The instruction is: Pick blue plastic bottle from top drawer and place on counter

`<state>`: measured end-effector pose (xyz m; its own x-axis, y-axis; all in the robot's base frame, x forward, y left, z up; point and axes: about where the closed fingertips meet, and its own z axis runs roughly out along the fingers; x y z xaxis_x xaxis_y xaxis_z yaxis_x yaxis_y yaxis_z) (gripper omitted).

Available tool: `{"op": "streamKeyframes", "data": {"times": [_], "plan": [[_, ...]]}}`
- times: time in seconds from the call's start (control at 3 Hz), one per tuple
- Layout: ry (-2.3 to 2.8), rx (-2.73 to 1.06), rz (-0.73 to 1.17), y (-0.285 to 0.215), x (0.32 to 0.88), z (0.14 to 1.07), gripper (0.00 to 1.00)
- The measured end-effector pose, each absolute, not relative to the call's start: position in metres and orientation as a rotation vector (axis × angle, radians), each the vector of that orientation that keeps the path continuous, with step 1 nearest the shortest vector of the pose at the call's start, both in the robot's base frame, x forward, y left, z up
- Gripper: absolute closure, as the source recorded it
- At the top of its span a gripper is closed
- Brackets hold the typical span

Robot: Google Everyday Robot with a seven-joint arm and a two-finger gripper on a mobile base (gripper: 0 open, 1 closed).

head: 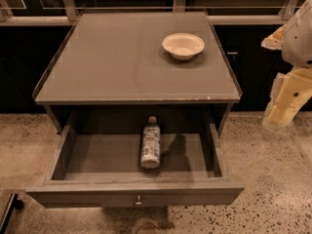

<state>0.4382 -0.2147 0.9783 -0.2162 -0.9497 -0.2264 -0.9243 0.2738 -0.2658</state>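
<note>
Bottle [150, 145]: flat in open drawer [97, 156], cap to the back, long axis front-to-back.
Gripper [285, 106]: far right, holds nothing; fully open.
Reach: we judge bottle well to its left.

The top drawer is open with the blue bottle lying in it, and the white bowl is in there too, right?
Not quite. The camera view shows the white bowl sitting on the counter, not in the top drawer. The blue bottle does lie in the open drawer; the end effector hangs off to the right.
</note>
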Motion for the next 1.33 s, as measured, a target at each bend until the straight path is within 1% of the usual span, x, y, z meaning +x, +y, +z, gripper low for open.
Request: {"op": "streamKeyframes", "data": {"times": [0.33, 0.67, 1.0, 1.33], "plan": [[2.18, -1.604, -0.052, -0.205, 0.424, 0.969, 0.0], [2.18, -1.398, 0.095, -0.192, 0.413, 0.938, 0.0], [2.154, -1.139, 0.275, -0.183, 0.441, 0.914, 0.0], [2.097, -1.053, 0.273, -0.179, 0.46, 0.928, 0.0]]}}
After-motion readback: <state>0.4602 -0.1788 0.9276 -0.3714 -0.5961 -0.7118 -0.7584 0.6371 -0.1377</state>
